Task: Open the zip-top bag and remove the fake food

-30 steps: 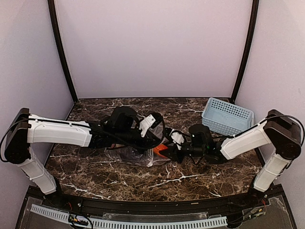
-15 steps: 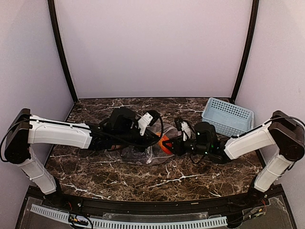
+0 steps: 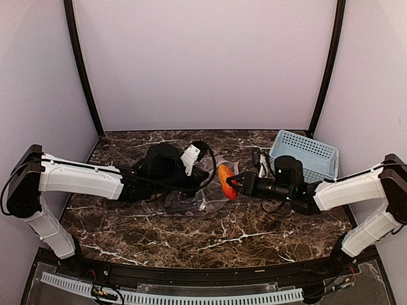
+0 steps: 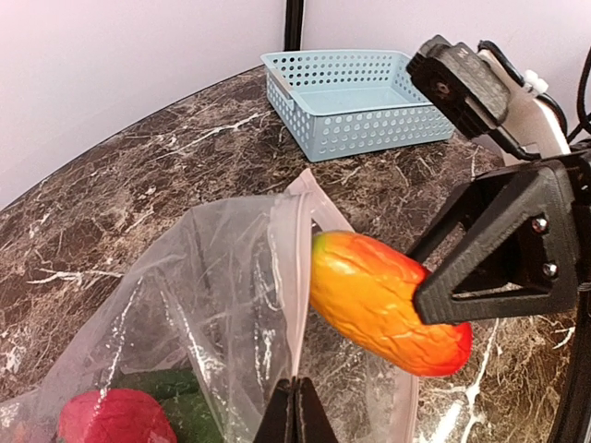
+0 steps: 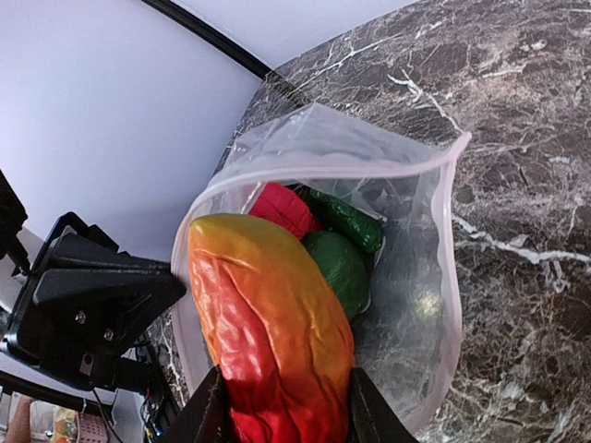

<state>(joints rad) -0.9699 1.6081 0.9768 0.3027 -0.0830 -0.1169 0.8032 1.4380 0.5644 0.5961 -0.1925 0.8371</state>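
Left gripper (image 4: 295,406) is pinched fully closed on the near lip of the zip-top bag (image 4: 217,277), bottom centre of the left wrist view. Likely reason: it holds the mouth lifted and gaping so food can pass through. The bag lies on the marble table (image 3: 191,238), centre of the top view, zip strip parted, mouth facing frame right.

Right gripper (image 5: 282,411) is partly closed around the orange-red fake fruit (image 4: 383,300), clamping its middle. The fruit is held off the table with its yellow tip right at the bag rim; can't tell if it touches. Its long axis runs across the fingers, gripped from the side.

In the bag: red piece (image 4: 111,415), green pieces (image 5: 337,263).

Basket (image 4: 355,97) is upper middle of the left wrist view, well apart from the bag. Probably the drop spot, though the task doesn't say.
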